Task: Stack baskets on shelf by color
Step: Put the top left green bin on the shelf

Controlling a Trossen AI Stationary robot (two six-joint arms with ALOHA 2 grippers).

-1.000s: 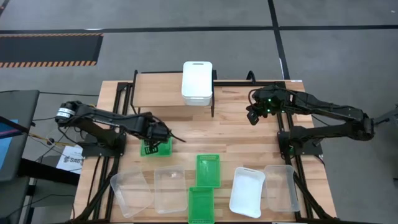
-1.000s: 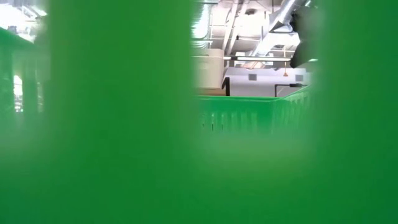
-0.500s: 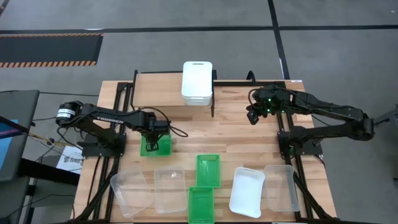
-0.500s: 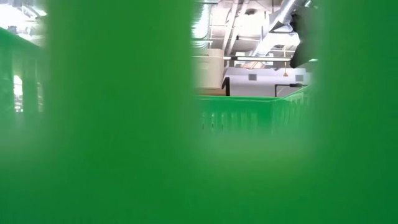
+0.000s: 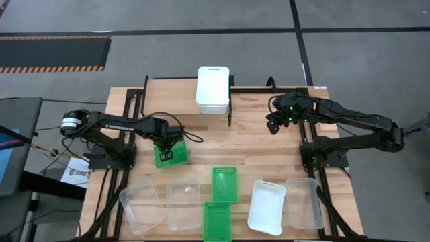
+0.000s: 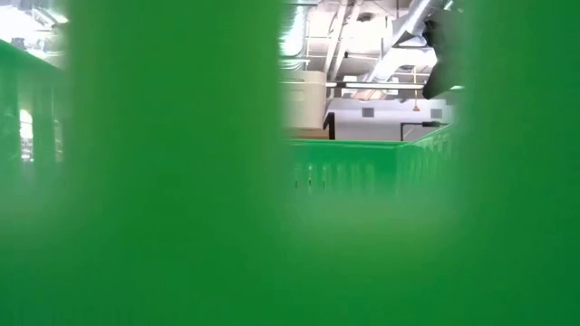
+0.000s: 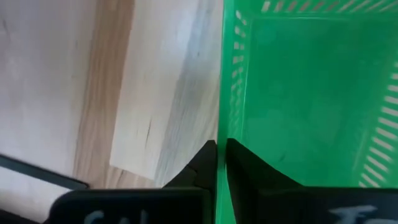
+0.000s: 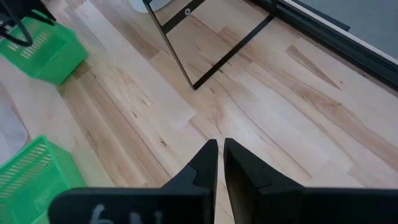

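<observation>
My left gripper (image 5: 168, 144) is shut on a green basket (image 5: 170, 156) at the table's left middle. Two more green baskets (image 5: 225, 183) (image 5: 217, 220) lie near the front edge. One of them fills most of the low view (image 6: 163, 181). Among them lie clear baskets (image 5: 142, 207) (image 5: 183, 205) (image 5: 304, 202) and a white basket (image 5: 267, 206). The shelf (image 5: 181, 97) stands at the back and carries a white basket (image 5: 213, 87). My right gripper (image 5: 273, 125) hangs slightly open over bare wood on the right, holding nothing. My left gripper pinches the wall of the green basket on its far side (image 7: 221, 118). One finger (image 7: 200, 169) is outside the basket and the other finger (image 7: 252, 177) is inside. The fingers come from above, pointing down. The basket stands upright, open side up.
The shelf's black legs (image 8: 177, 59) stand between the two arms at the back. Black frame rails (image 5: 127, 114) run along the table's left and right sides. Bare wood (image 5: 228, 144) lies in the middle, between the shelf and the row of baskets.
My left gripper has moved a little down, onto the green basket, and taken hold of its wall. The basket has shifted slightly toward the far edge.
</observation>
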